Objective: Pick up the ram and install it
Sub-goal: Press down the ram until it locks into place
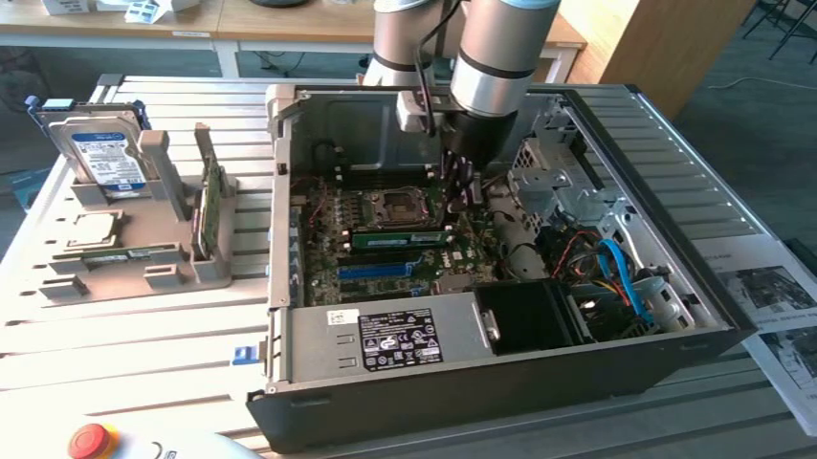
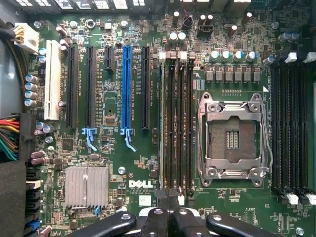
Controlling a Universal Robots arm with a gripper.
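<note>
A green ram stands on edge in a memory slot just in front of the processor socket inside the open computer case. In the wrist view this ram shows edge-on as a thin pale line beside the black empty slots. My gripper hangs inside the case above the far end of those slots. Its black fingers are pressed together, so the gripper is shut with nothing visible between them. A second ram stick stands upright in the grey holder at the exterior view's left.
The grey holder also carries a hard drive and a square silver processor. Inside the case are a power supply, a black fan shroud and loose cables. A red stop button sits near the front edge.
</note>
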